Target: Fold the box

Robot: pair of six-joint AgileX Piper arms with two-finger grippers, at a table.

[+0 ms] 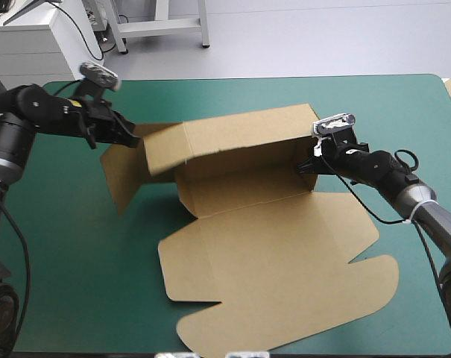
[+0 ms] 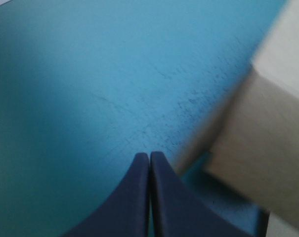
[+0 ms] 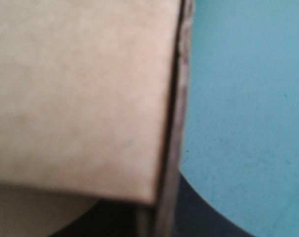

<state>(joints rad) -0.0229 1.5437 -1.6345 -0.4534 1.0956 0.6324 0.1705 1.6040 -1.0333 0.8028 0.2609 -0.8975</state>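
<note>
Watching the box (image 1: 244, 195) sitting mid-worktop (image 1: 61, 283): long wall (image 1: 240, 142) is standing at 12 o'clock, lid panel (image 1: 285, 283) is lying flat toward 6. Right claw (image 1: 306, 165) is pinching the wall's 3 o'clock end. Left claw (image 1: 128, 136) is pressed together, empty, at the 9 o'clock corner by the side flap (image 1: 119, 179); contact unclear. I'm flagging risks: a slipping pinch dropping the wall back, or a left push skidding the whole sheet instead of creasing it.
</note>
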